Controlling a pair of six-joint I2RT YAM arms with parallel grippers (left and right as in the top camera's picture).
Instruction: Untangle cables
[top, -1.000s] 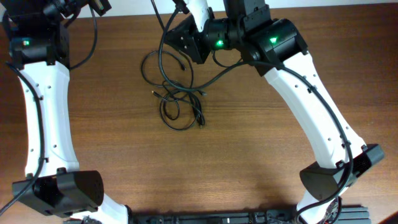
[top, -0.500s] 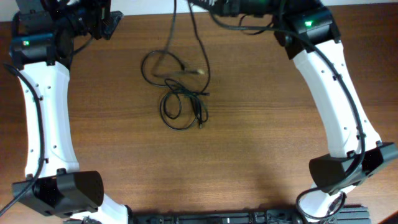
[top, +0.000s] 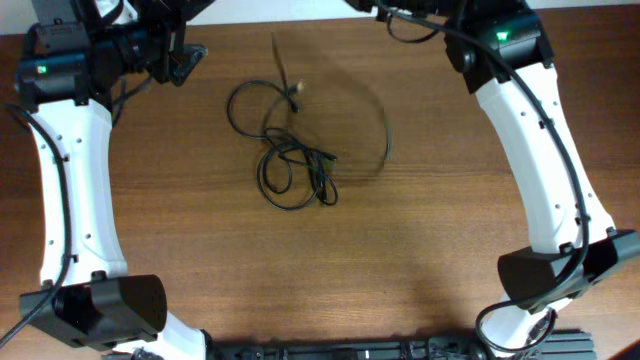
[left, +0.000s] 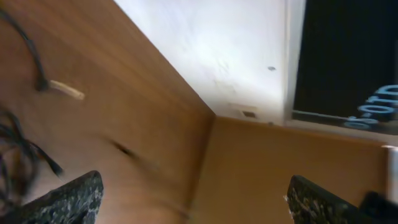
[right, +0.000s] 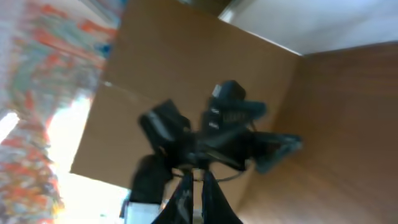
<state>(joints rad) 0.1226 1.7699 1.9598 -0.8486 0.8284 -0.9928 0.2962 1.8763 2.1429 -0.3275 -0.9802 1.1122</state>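
The cables (top: 293, 165) lie as a knot of thin black loops on the wooden table (top: 420, 260), back of centre. One cord's pale plug (top: 296, 90) rests just behind the knot. A blurred strand (top: 385, 140) swings in an arc to the knot's right. My left gripper (top: 190, 58) hovers open at the back left, apart from the knot, with nothing between its fingers (left: 74, 199). In the left wrist view the cables (left: 15, 146) show at the left edge. My right gripper (right: 194, 178) is shut, with a thin cord crossing its tips; overhead it is past the top edge.
The white left arm (top: 75, 170) runs down the left side and the white right arm (top: 540, 160) down the right. The table's back edge meets a white wall (left: 211, 56). Both arm bases sit at the front corners.
My left gripper has opened and moved lower. The right arm rose out past the top edge, pulling a strand that now whips rightward; the pale plug shifted.
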